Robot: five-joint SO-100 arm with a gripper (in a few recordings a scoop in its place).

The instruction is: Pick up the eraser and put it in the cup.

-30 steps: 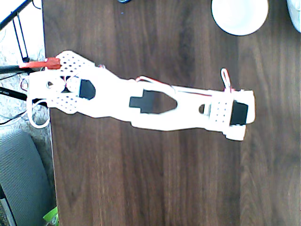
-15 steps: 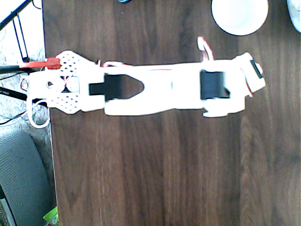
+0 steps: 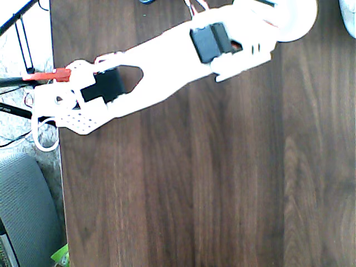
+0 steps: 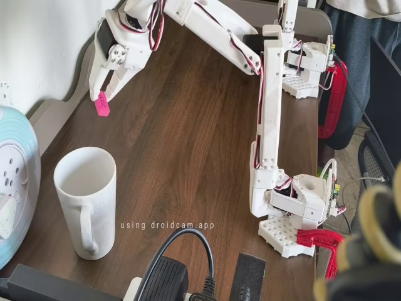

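From the fixed view I have the gripper (image 4: 103,100) hanging fingertips-down at the upper left, clamped on the eraser (image 4: 101,106) — a small pink-red block pinched at the very tip and held clear of the table (image 4: 188,157). It sits above and a little beyond the cup (image 4: 85,200), which stands upright on the dark wood near the bottom left, handle facing the camera. Eraser and cup are apart; the block hangs near the cup's mouth but, from this angle, I cannot say it is directly over the opening.

In the overhead view the white arm (image 3: 167,61) runs diagonally from its base at the left edge up toward the top right, and its far end lies across the cup (image 3: 303,25), of which I see just a white curve at the top right. The fingertips are hidden there under the arm's own body, so I take the grip from the fixed view alone.

A pale blue-white disc (image 4: 15,182) leans at the left edge just beside the cup — whether they touch I cannot tell. A black plug and cable (image 4: 178,266) lie at the bottom.
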